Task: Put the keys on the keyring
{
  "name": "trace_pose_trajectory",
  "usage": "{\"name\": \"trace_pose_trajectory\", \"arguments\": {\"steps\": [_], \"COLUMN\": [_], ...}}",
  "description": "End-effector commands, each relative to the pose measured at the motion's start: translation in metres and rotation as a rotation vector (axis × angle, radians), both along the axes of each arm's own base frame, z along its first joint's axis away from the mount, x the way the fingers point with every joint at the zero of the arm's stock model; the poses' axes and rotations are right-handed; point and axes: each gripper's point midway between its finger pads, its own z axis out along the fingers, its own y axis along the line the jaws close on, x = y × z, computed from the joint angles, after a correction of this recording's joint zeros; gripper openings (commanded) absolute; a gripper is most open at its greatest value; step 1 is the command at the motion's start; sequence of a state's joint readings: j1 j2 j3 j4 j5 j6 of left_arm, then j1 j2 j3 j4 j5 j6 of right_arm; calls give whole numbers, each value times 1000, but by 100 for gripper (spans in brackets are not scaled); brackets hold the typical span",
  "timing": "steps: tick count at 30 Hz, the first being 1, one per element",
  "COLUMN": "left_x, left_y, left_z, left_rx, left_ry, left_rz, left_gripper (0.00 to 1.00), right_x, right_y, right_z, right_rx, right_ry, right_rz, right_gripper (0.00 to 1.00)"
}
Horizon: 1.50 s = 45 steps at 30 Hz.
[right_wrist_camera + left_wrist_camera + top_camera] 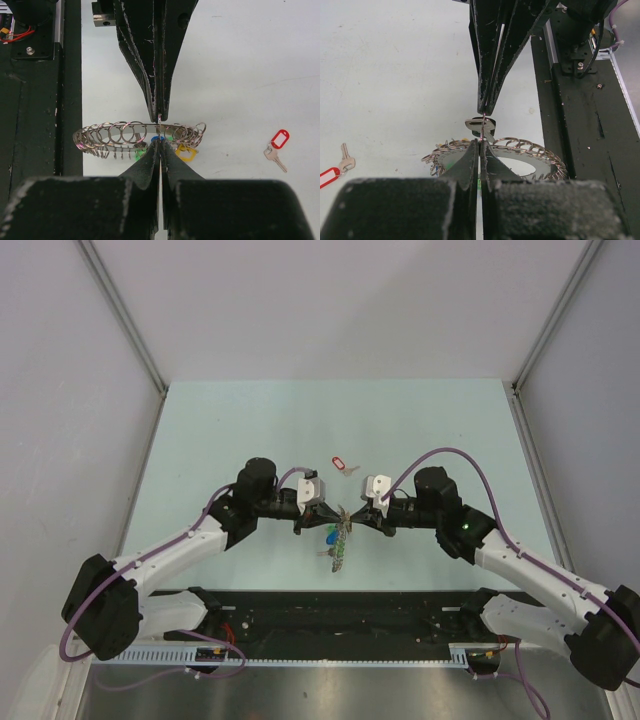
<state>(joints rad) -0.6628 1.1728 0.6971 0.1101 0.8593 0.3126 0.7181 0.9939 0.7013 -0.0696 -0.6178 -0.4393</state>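
The keyring (339, 543), a metal hoop strung with several small split rings and green, blue and yellow tags, hangs between my two grippers at the table's middle. My left gripper (481, 143) is shut on a thin wire loop of it, tip to tip with the right gripper's fingers (490, 75). A silver key head (476, 124) sits at that loop. My right gripper (159, 141) is shut on the same thin wire at the keyring (120, 132), facing the left gripper's fingers (150, 75). A key with a red tag (340, 463) (279, 140) (327, 176) lies loose on the table behind.
The black base rail (340, 615) (590, 130) (40, 110) runs along the near edge. Grey walls (60, 390) enclose the pale green table (250, 420) on the left, right and back.
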Motion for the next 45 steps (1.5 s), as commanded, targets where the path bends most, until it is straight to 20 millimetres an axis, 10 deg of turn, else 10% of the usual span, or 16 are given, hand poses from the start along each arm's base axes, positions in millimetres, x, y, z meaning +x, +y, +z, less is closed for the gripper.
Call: {"name": "trace_pose_trajectory", "arguments": {"steps": [1,45], "left_x": [2,13], "left_y": [-7,-10], "left_z": [27,29], "left_rx": [-70,-91], "left_ry": [-65,14], "left_rz": [-22,99], "left_gripper": [0,0], "right_x": [1,1], "right_y": [7,16], "right_z": [16,21], "right_rx": [40,48], "right_ry": [-40,-77], "right_rz": [21,4], "right_gripper": [0,0]}}
